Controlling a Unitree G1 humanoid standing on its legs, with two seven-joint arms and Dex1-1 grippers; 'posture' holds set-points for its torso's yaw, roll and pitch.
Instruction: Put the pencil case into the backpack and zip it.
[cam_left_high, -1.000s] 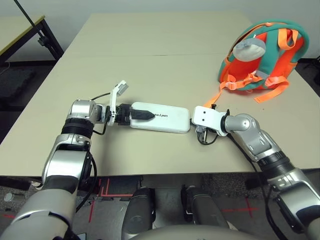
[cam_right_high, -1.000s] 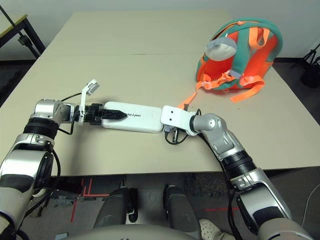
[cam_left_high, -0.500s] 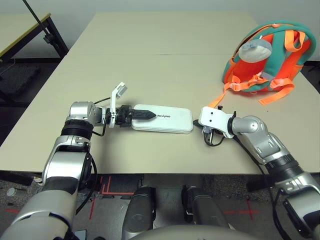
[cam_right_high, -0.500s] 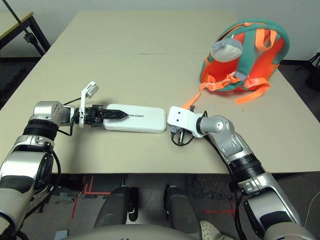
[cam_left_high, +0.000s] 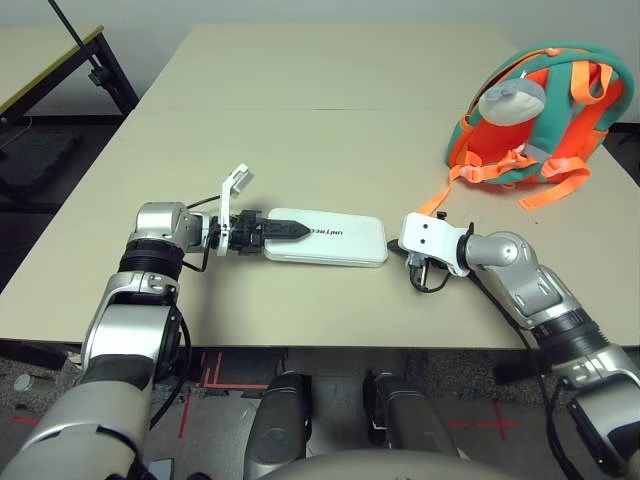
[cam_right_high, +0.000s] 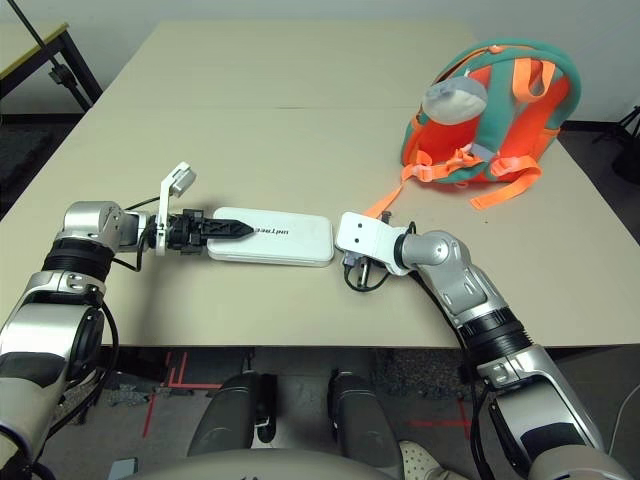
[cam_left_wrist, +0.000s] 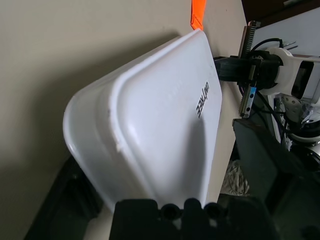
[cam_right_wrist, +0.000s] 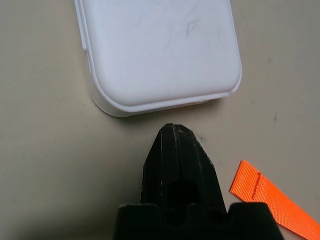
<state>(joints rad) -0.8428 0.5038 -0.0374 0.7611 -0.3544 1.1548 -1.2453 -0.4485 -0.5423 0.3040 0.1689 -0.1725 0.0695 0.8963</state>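
Pencil case (cam_left_high: 325, 238) flat on the surface (cam_left_high: 330, 150) near its front edge, one short end between the open left gripper (cam_left_high: 283, 231) fingers, one above the lid and one below. Right gripper (cam_right_wrist: 176, 135) just off the opposite end, fingers pressed together on nothing, with the backpack (cam_left_high: 535, 115) well apart at the far right corner, one orange strap (cam_left_high: 432, 203) trailing toward the case. Likely trouble: a grip so near one end letting the long case droop or twist free on lifting, or snagging that loose strap on the way across.
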